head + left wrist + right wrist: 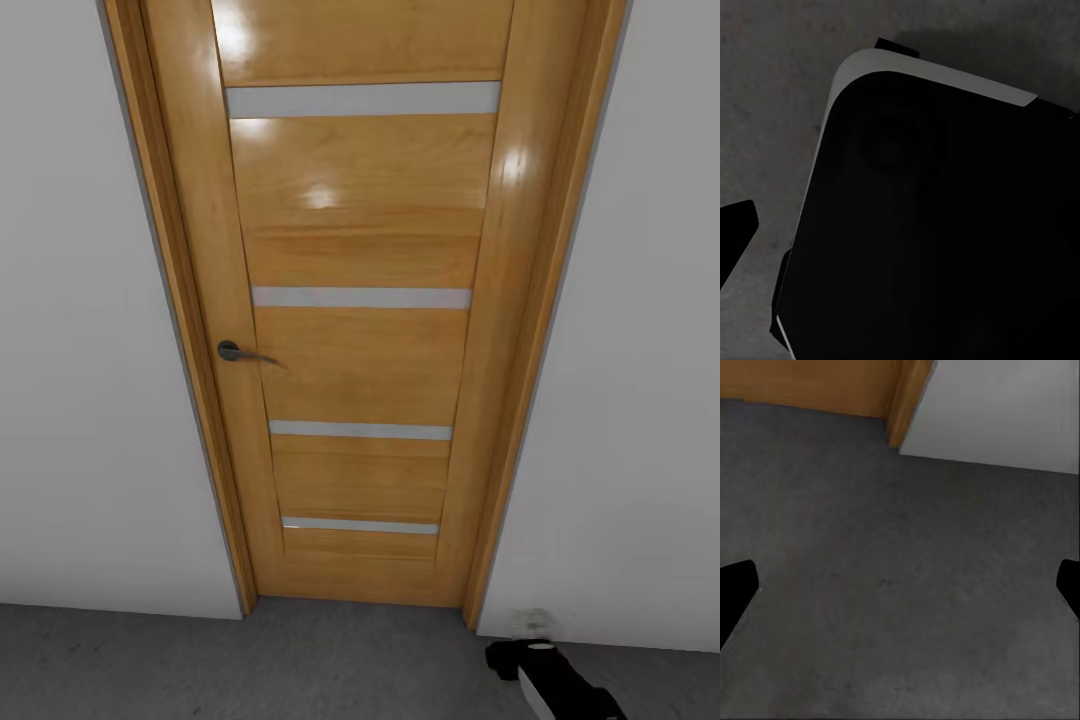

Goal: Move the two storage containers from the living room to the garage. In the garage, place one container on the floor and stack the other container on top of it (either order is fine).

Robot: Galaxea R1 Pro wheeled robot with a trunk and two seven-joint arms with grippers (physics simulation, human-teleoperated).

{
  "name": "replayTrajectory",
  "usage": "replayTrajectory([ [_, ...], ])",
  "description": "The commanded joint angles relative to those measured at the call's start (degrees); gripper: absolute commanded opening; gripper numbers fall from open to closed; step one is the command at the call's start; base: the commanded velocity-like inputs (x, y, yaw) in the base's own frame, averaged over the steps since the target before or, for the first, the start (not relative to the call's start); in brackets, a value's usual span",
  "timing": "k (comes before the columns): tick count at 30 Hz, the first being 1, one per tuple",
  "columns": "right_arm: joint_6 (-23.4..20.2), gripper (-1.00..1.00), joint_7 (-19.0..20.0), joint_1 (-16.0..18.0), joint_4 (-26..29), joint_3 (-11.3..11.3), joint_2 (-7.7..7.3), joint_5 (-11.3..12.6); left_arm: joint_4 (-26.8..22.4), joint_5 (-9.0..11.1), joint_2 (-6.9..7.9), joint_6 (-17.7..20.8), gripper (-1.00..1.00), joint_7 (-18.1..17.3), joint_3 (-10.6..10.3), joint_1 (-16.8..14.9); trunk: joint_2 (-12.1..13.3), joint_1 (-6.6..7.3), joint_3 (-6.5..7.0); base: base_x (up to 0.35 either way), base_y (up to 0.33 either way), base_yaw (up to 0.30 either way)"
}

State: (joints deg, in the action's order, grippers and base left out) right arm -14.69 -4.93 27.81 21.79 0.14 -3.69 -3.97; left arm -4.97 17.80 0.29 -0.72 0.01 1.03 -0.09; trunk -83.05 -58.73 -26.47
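Your right gripper (pixel 900 585) is wide open; in the right wrist view its two black fingertips (pixel 735 589) sit far apart at the two sides, and nothing is between them but bare floor; it holds nothing and touches nothing. Your left gripper is harder to read; in the left wrist view you see just one black fingertip (pixel 735 225) at the side, and a big dark robot part (pixel 930 225) with a pale edge covers most of the rest; so you cannot tell if that gripper is open or closed, or if it holds anything.

The floor (pixel 250 665) under you is dark grey and speckled; this is the garage floor, and it runs up to the wall. In the head view you face a shiny wooden door (pixel 360 300) that is shut; it has four thin pale strips across it and a dark metal handle (pixel 238 352) on its left side. Pale grey walls (pixel 80 350) stand on both sides of the door. A black and white piece of your right arm (pixel 550 680) pokes in low down, near the door's right corner.
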Motion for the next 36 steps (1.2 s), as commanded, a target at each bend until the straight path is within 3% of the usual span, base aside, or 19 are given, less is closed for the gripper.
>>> replayTrajectory([
  [1, -0.36, 1.00, -0.47, 1.11, -0.28, 0.01, 1.19, -1.27, -0.04, 0.22, -0.01, -0.07, 1.00, 0.00, 0.10, 0.00, -0.03, 0.00, -0.07, 0.000, 0.000, 0.000],
  [4, -0.28, 1.00, -1.80, 2.60, -0.26, 0.04, 5.47, -5.53, -0.04, 0.22, -0.03, -0.07, 1.00, -0.01, 0.08, 0.00, -0.03, 0.00, -0.07, 0.000, 0.000, 0.000],
  [7, -0.26, 1.00, -2.63, 2.91, -0.21, 0.04, 8.75, -8.91, -0.04, 0.22, -0.02, -0.07, 1.00, -0.01, 0.05, 0.00, -0.03, 0.00, -0.07, 0.000, 0.000, 0.000],
  [9, -0.26, 1.00, -3.50, 3.39, -0.17, 0.04, 11.88, -11.84, -0.05, 0.22, -0.03, -0.07, 1.00, -0.01, 0.06, 0.00, -0.03, 0.00, -0.07, 0.000, 0.000, 0.000],
  [11, -0.31, 1.00, -4.02, 4.09, -0.16, 0.02, 13.69, -13.23, -0.08, 0.22, -0.03, -0.07, 1.00, -0.01, 0.04, 0.00, -0.03, 0.00, -0.07, 0.000, 0.000, 0.000],
  [16, -0.64, 1.00, -4.68, 7.16, -0.17, -0.07, 13.69, -14.02, -0.09, 0.22, -0.03, -0.07, 1.00, -0.01, 0.07, 0.00, -0.03, 0.00, -0.07, 0.000, 0.000, 0.000],
  [24, -1.01, 1.00, -4.67, 14.92, -0.23, -0.26, 13.69, -13.84, -0.08, 0.22, -0.03, -0.07, 1.00, -0.01, 0.03, 0.00, -0.03, 0.00, -0.07, 0.000, 0.000, 0.000],
  [31, 0.76, 1.00, -3.26, 17.11, 1.82, 0.01, 13.69, -13.84, -0.09, 0.21, -0.03, -0.07, 1.00, -0.01, 0.03, 0.00, -0.03, 0.00, -0.07, 0.000, 0.000, 0.000],
  [36, 2.49, 1.00, -2.06, 18.15, 1.06, 1.64, 13.69, -12.88, -0.13, 0.18, -0.03, -0.11, 1.00, -0.01, 0.10, -0.04, -0.03, 0.00, -0.07, 0.000, 0.000, 0.000],
])
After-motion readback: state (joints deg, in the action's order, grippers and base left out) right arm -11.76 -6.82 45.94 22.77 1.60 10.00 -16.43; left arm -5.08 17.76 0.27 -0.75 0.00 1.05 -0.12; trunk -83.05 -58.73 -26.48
